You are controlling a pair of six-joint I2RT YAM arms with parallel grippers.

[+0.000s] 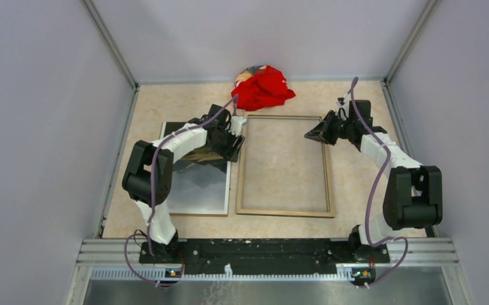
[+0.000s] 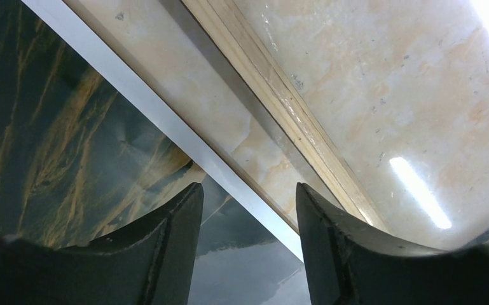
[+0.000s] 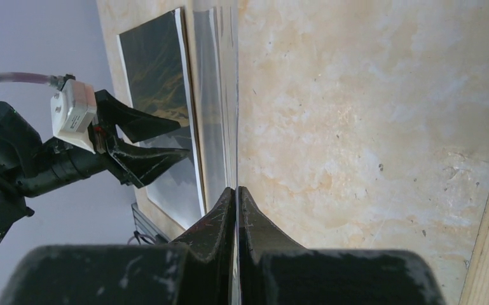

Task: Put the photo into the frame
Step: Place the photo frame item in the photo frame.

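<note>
Clearance is tight at the centre of the table point(image 1: 356, 184). The frame point(image 1: 284, 211) lies flat, pale wood side up, and the photo point(image 1: 197, 190) lies flat just beside its left rail. Their 2 long edges run parallel with only a narrow strip of bare marble-patterned top between them. Wider bare surface lies to the right of the frame. A crumpled red cloth point(image 1: 264, 89) sits at the far wall, near the frame's far rail

The left gripper point(image 2: 248, 190) is low over the photo's right edge. Its 2 fingers are apart at a moderate gap, and in the wrist view the white margin passes between them. Whether either finger touches the print cannot be told. Seen from above, the left arm covers the photo's far part

The right gripper point(image 3: 236, 190) is over the frame's far right part, its fingers pressed together on a thin clear sheet point(image 3: 216, 95) seen almost edge-on. The sheet runs away from the tips toward the photo as a glossy grey band. From above its outline is hard to make out. Only a sliver of the frame's rail shows at the lower right of the right wrist view
</note>
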